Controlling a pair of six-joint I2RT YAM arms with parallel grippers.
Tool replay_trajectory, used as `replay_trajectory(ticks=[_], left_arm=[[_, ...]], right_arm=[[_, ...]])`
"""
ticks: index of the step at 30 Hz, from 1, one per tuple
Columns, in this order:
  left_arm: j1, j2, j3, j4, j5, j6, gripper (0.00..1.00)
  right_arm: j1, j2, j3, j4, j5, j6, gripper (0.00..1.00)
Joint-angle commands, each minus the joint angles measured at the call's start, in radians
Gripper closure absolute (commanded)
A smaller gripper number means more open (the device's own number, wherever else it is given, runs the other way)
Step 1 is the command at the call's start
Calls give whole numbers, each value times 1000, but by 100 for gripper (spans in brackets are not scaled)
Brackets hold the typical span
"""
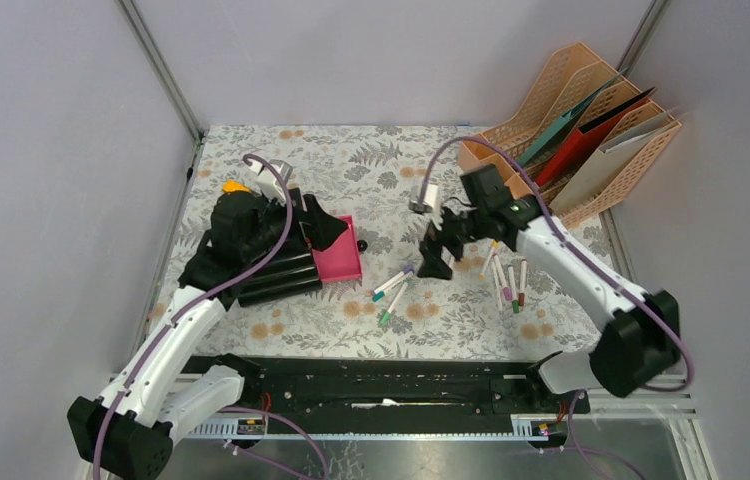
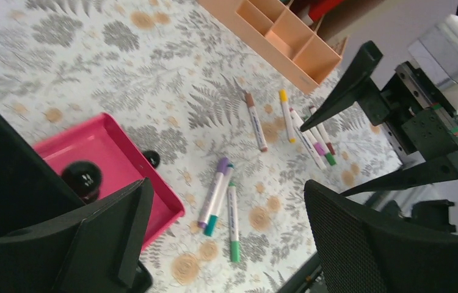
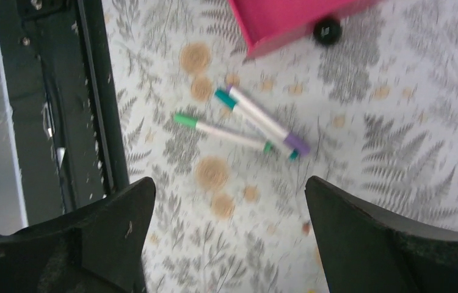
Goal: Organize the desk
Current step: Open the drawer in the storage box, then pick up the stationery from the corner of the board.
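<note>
Closest to the camera in the top view runs the black rail (image 1: 381,385), where both arms are fixed. Just behind it begins the desk (image 1: 281,340), a flat top under a pale cloth with ferns, which reaches to the back wall. It is stiff and will not move, I think, but the cloth is soft and could wrinkle if a finger drags on it.

Three markers (image 1: 391,288) lie loose near the middle of the desk, two of them touching side by side, the green one just beside. The right gripper (image 1: 437,256) hangs above them, jaws spread wide and with nothing between them. A second group of markers (image 1: 507,280) lies to its right. Such pens are probably light, smooth and round, so they may roll; the middle of the barrel, taken across, seems the safest place to hold.

Left of the middle is a pink tray (image 1: 341,268) with a small black ball (image 1: 361,245) just outside its right side. The left gripper (image 1: 323,222) is above the tray, also wide open and empty. At the far right corner stands an orange file holder (image 1: 591,140) with folders.
</note>
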Motion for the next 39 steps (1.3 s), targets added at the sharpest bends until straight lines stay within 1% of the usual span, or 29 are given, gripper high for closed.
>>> replay_trajectory(ticks=[1, 3, 5, 6, 10, 12, 16, 21, 22, 24, 31, 32, 33, 35, 36, 39], left_arm=[[-32, 1, -33, 38, 76, -114, 1], [-89, 7, -48, 51, 31, -122, 1], [-168, 24, -54, 65, -41, -124, 1], [-225, 36, -53, 70, -76, -123, 1], [-389, 104, -42, 83, -224, -107, 1], [-451, 146, -37, 96, -279, -106, 1], [-555, 240, -48, 132, -378, -134, 2], [-677, 341, -56, 135, -576, -164, 3], [-695, 360, -56, 133, -607, -200, 6], [-724, 405, -56, 129, -666, -226, 8], [-774, 552, -42, 132, -744, -274, 16], [-774, 571, -39, 132, -751, -275, 19], [-774, 600, -34, 133, -762, -274, 25], [-774, 640, -24, 130, -785, -271, 40], [-775, 657, -19, 127, -797, -270, 44], [-774, 701, 1, 118, -810, -265, 47]], right_arm=[[-81, -183, -117, -129, -52, -65, 0], [-133, -254, -168, -104, -58, -67, 0], [-212, -315, -208, -62, -72, -57, 0], [-242, -332, -223, -53, -79, -54, 0], [-332, -351, -250, -27, -45, -24, 0], [-356, -339, -254, -17, -22, -4, 0], [-365, -322, -246, -8, 62, 21, 0], [-374, -337, -263, 25, 163, 18, 0], [-373, -333, -264, 27, 180, 15, 0], [-373, -325, -268, 32, 214, 9, 0], [-374, -314, -278, 42, 240, 3, 0], [-373, -314, -280, 46, 245, 1, 0], [-373, -313, -284, 48, 248, -4, 0], [-374, -310, -289, 51, 261, -10, 0], [-373, -308, -290, 52, 266, -15, 0], [-373, -308, -291, 52, 268, -17, 0]])
